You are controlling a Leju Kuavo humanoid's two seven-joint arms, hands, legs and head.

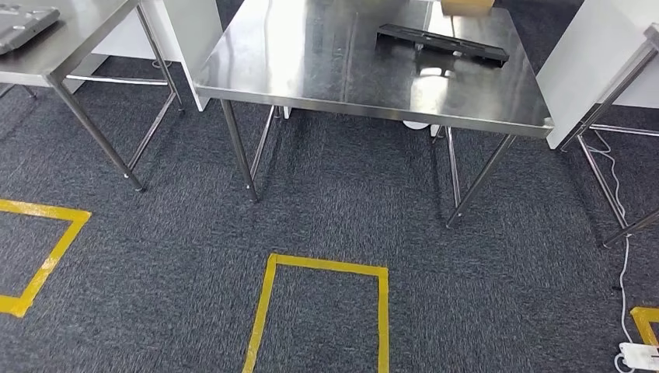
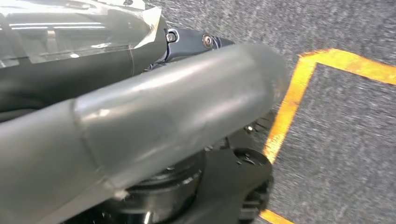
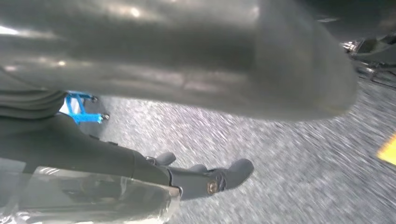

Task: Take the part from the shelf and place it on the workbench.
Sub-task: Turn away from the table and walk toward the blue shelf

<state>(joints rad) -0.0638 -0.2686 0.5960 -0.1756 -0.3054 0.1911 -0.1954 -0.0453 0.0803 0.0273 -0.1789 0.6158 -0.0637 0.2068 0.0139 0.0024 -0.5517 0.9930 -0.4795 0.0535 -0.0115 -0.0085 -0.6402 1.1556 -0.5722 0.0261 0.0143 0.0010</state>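
Head view: steel workbench (image 1: 311, 70) ahead, the long black part (image 1: 441, 43) lying flat toward its far right corner, a cardboard box (image 1: 468, 6) just behind it. A second steel table (image 1: 66, 47) stands left of the workbench; yellow tape squares (image 1: 322, 311) mark the carpet before it. Left hand (image 2: 140, 126) hangs over carpet, fingers unreadable. Right hand (image 3: 187, 70) hangs with fingers (image 3: 219, 175) extended, holding nothing.

a second steel table (image 1: 47, 54) stands at the left with a grey tray (image 1: 23, 25) on it. yellow tape squares (image 1: 326, 268) mark the dark carpet (image 1: 194, 233). a white power strip (image 1: 639, 355) lies at the right.
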